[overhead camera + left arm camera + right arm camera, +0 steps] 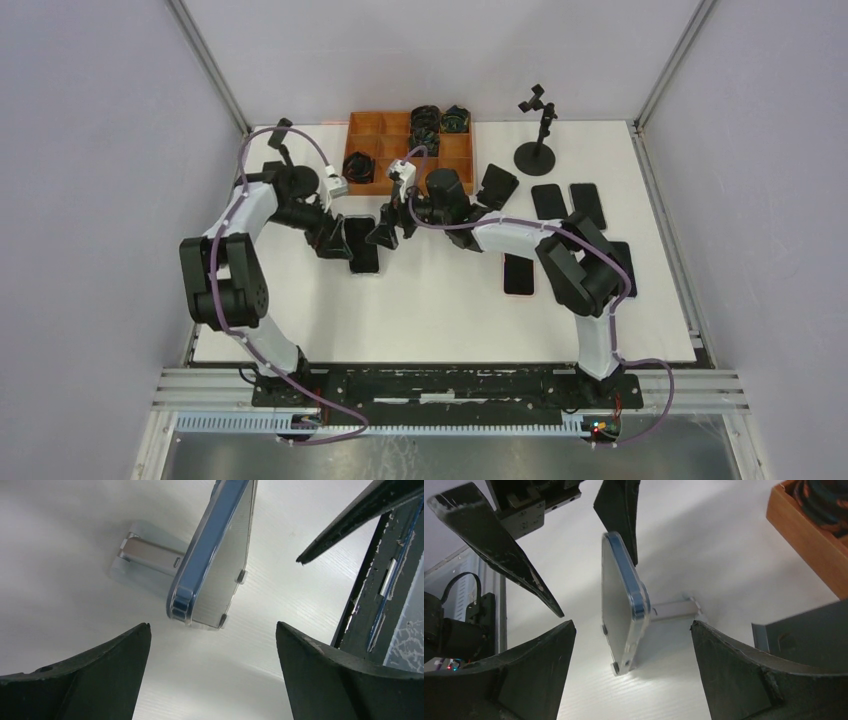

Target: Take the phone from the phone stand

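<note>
- White tabletop [440,310] (matte, softly lit).
- Pale lilac walls [90,150] stand left, right and behind the tabletop.
- Metal rail [450,385] runs along the tabletop's near edge.

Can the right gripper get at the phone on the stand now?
Probably yes: the right gripper stands open with the phone straight ahead of it; the left gripper, also open, crowds the far side.

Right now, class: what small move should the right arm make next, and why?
Probably ease forward and close: its open black fingers flank but do not touch the blue-edged phone in a clear case, which rests on the silver stand.
</note>
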### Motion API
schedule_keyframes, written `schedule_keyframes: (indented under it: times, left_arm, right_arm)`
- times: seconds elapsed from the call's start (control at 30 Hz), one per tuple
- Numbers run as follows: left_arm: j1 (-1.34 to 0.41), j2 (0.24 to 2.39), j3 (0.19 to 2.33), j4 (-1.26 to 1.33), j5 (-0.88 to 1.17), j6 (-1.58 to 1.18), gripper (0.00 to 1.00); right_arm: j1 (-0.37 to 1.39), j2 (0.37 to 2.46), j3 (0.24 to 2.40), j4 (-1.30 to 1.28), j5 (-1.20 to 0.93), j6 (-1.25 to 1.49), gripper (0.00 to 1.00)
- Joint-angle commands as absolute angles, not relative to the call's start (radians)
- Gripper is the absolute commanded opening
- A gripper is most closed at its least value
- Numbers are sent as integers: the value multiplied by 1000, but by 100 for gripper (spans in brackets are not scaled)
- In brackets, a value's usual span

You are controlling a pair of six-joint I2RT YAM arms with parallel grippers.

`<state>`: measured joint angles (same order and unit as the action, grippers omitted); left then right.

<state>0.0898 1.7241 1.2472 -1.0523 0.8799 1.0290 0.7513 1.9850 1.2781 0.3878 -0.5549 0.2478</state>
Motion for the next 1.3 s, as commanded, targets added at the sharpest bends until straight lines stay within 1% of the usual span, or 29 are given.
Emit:
schedule_keyframes:
  times: [0.0,0.1,0.17,0.33,0.4,0.43,0.5,0.67,0.87,0.93,1.0,1.13,1.27]
  left_arm:
    - [123,1666,1293,-1070,834,978,100]
    - [156,1644,1361,-1144,836,984,100]
    - [169,1621,1393,-1187,835,990,100]
    - [180,1563,1468,-1211,796,917,100]
    - [186,1559,1503,-1228,806,891,100]
    - [186,1557,1516,-1231,810,865,100]
    - [186,1557,1529,-1235,825,839,100]
    - [187,1573,1515,-1227,801,802,100]
    - [189,1557,1477,-1158,756,728,100]
    - [192,1545,1479,-1109,720,661,100]
    - [196,1523,1483,-1060,675,587,100]
    - [204,1474,1480,-993,640,533,100]
    - [206,1463,1489,-979,646,503,100]
  right_arm:
    - [770,2045,1380,462,-605,285,90]
    - [771,2094,1436,443,-619,294,83]
    - [772,2121,1465,437,-635,299,70]
    - [773,2099,1473,472,-658,325,32]
    - [776,2067,1462,496,-658,328,21]
    - [776,2051,1462,501,-659,328,18]
    - [777,2023,1469,505,-667,332,16]
    - [781,1953,1469,528,-690,352,18]
    - [775,1805,1394,511,-704,361,17]
    - [763,1725,1329,460,-712,358,15]
    - [749,1636,1258,353,-707,329,10]
    - [715,1461,1079,138,-661,265,8]
    - [688,1309,838,81,-635,282,5]
